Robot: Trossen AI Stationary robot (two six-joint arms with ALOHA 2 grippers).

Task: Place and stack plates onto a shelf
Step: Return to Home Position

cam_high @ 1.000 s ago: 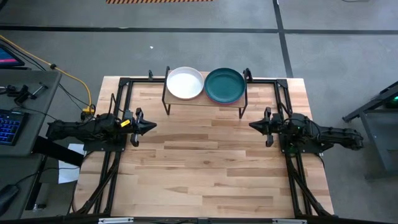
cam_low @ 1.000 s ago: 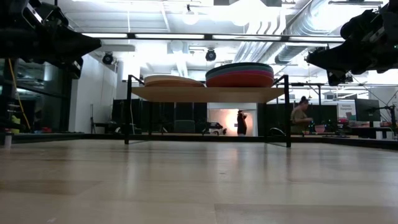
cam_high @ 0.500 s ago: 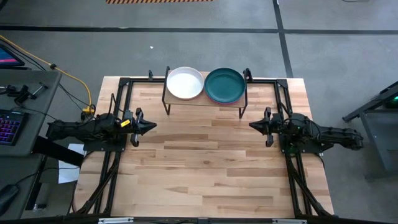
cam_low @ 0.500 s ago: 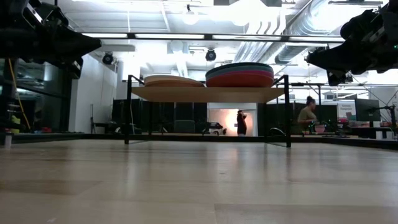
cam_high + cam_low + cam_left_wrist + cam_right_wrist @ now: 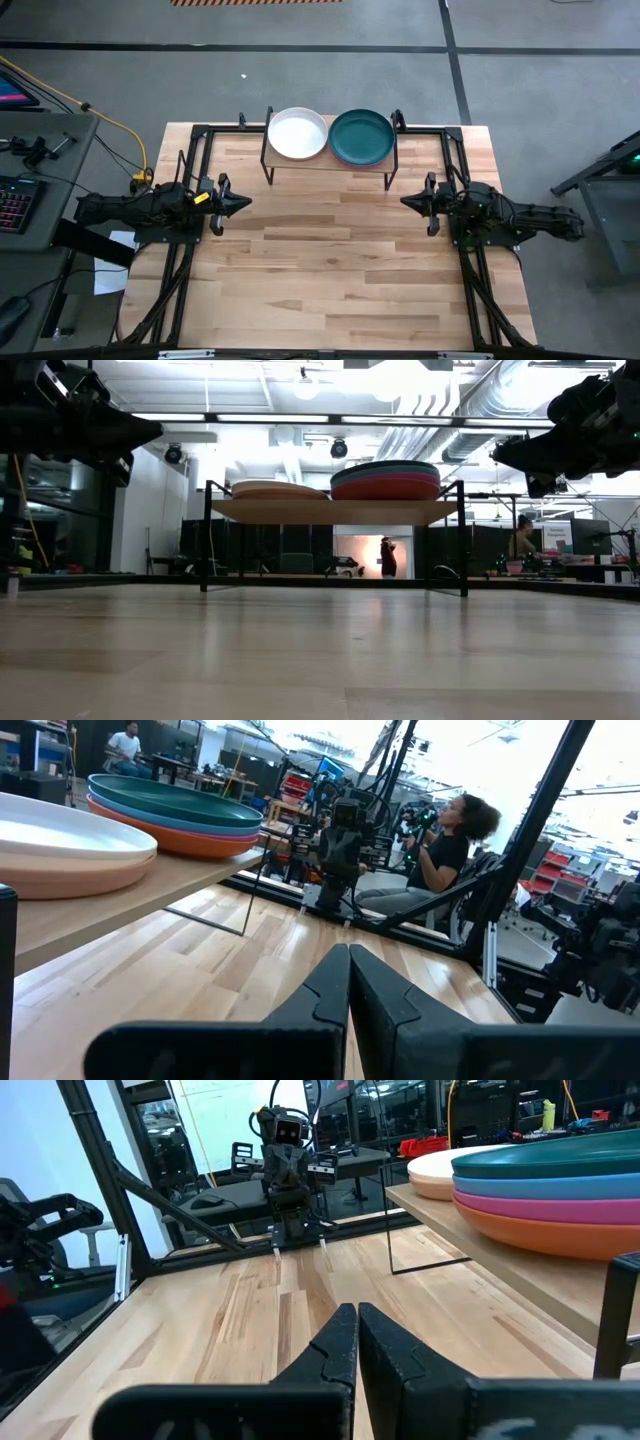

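Plates point(image 5: 298, 134) stacked on the shelf point(image 5: 335, 511), lower ones hidden from above; left claw point(image 5: 243, 203) and right claw point(image 5: 405, 202) clenched, empty.

Shelf: low light-wood board on black legs point(image 5: 329, 163)
On it: round white plate point(image 5: 298, 133), round dark green plate point(image 5: 361, 137)
Either side: left gripper point(image 5: 244, 203), right gripper point(image 5: 406, 202)

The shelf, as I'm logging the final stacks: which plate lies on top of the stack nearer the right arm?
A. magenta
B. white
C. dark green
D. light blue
C: the high view shows the dark green plate uppermost on that stack, while the white plate tops the other stack on the shelf.
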